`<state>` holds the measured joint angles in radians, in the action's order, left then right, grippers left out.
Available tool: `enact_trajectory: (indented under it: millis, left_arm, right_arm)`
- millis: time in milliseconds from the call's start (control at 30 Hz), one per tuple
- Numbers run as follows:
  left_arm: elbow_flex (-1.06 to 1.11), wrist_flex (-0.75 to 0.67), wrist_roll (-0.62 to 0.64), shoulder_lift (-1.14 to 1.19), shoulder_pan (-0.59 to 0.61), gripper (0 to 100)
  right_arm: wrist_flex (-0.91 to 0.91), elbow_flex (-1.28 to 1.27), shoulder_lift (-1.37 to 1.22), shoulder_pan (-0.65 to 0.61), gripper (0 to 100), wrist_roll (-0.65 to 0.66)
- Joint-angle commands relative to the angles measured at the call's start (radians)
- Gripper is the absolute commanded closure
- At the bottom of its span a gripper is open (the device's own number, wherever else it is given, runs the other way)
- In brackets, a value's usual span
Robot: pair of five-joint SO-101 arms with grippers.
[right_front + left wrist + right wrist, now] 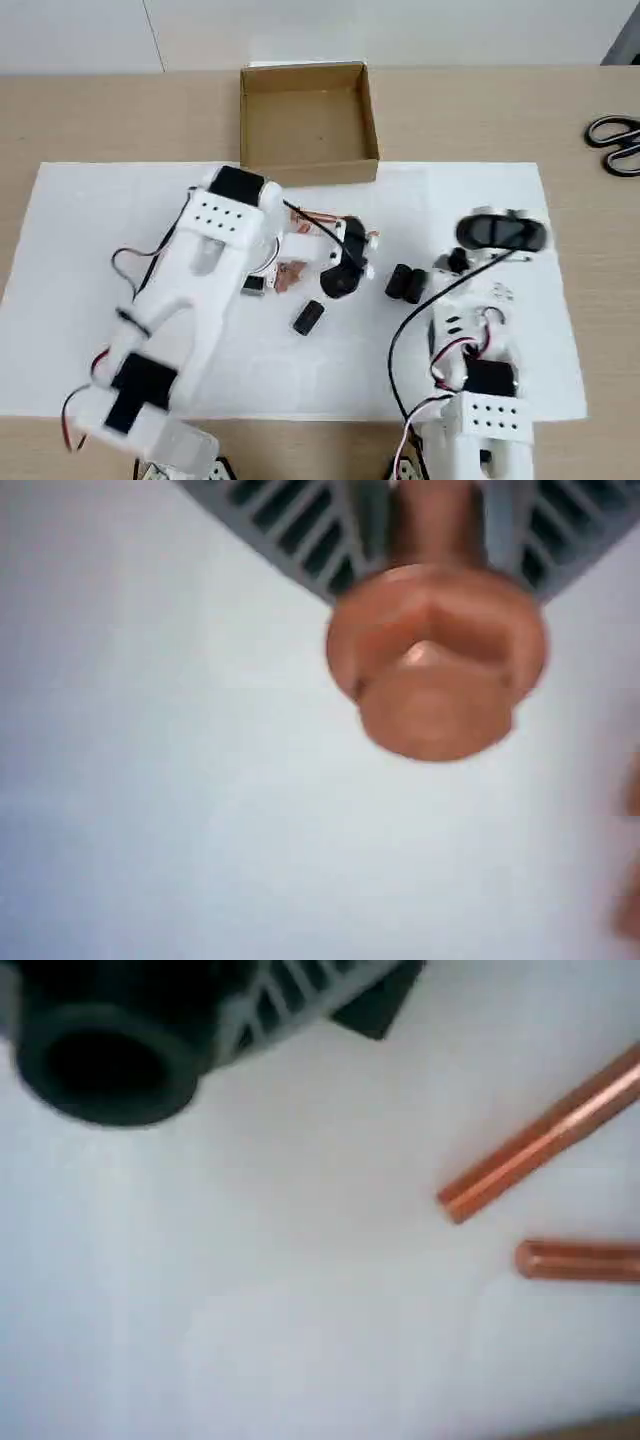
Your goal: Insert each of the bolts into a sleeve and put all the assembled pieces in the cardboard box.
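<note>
Your left fingers [290,520] clamp one copper bolt [435,670]. Your right fingers [290,1000] grip one black sleeve [105,1065], with two bolt shafts [545,1135] [580,1260] nearby. From above you count four sleeves [398,283] [416,286] [308,318] and one cardboard box [372,110].

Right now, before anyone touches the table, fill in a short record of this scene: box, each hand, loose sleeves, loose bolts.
Box: brown cardboard box, open, no pieces inside, at the far edge of the white paper sheet.
Left hand: shut on a copper-coloured hex-head bolt, head toward the camera.
Right hand: a black cylindrical sleeve sits at it; grip unclear.
Loose sleeves: a pair and a single one lie on the sheet.
Loose bolts: several copper bolts lie on the sheet, apart.
Assembled pieces: none seen.
</note>
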<state>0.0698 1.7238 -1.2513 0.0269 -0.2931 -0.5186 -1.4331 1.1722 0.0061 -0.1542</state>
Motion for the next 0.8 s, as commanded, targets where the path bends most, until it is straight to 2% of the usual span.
enact_trajectory:
  millis: [0,133,267,467,633,767]
  left_arm:
    - [-0.045,0.028,0.13,-0.183,-0.011,99]
    - [-0.042,0.017,0.284,-0.324,-0.006,99]
    - [-0.042,-0.026,0.479,-0.44,-0.005,99]
    - [-0.039,-0.14,0.755,-0.594,-0.003,99]
    - [-0.038,-0.285,1.056,-0.654,0.0,99]
    - [-0.019,-0.308,1.339,-0.658,0.003,99]
  right_arm:
    - [0.03,0.014,0.022,-0.14,99.4,-0.003]
    - [0.137,0.006,0.022,-0.254,99.4,-0.003]
    - [0.26,0.006,0.021,-0.274,99.4,0.002]
    - [0.372,-0.057,0.022,-0.274,99.4,0.173]
    - [0.628,-0.183,0.022,-0.278,99.4,0.348]
    - [0.826,-0.249,0.022,-0.303,99.4,0.399]
